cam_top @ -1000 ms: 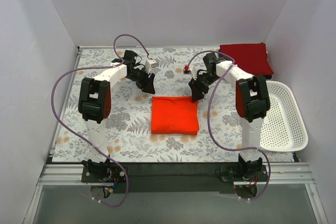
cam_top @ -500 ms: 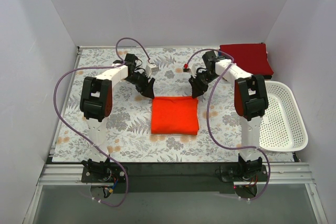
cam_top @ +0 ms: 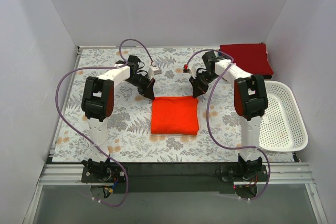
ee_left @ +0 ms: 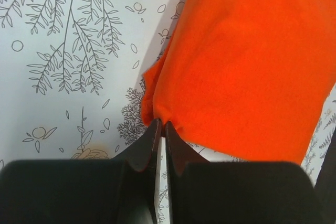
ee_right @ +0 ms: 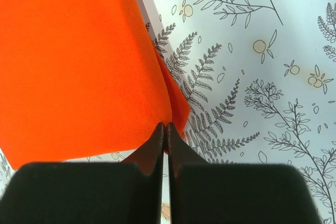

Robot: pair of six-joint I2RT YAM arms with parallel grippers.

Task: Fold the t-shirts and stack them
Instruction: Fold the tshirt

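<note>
A folded bright orange-red t-shirt [cam_top: 175, 115] lies flat in the middle of the floral cloth. My left gripper [cam_top: 150, 97] is shut on its far left corner; the left wrist view shows the tips [ee_left: 161, 125] pinching the orange hem [ee_left: 241, 61]. My right gripper [cam_top: 197, 95] is shut on the far right corner, and in the right wrist view its tips [ee_right: 165, 126] close on the fabric edge [ee_right: 79, 61]. A folded darker crimson t-shirt [cam_top: 247, 58] rests at the back right corner.
A white perforated basket [cam_top: 284, 117] stands at the right edge, beside the right arm. The floral cloth [cam_top: 115, 124] covers the table. Purple cables loop above both arms. Grey walls enclose the back and both sides.
The left gripper came down and inward onto its far corner of the orange-red shirt, the right was already at its corner, and both went from open to shut on them. The shirt itself has not shifted.
</note>
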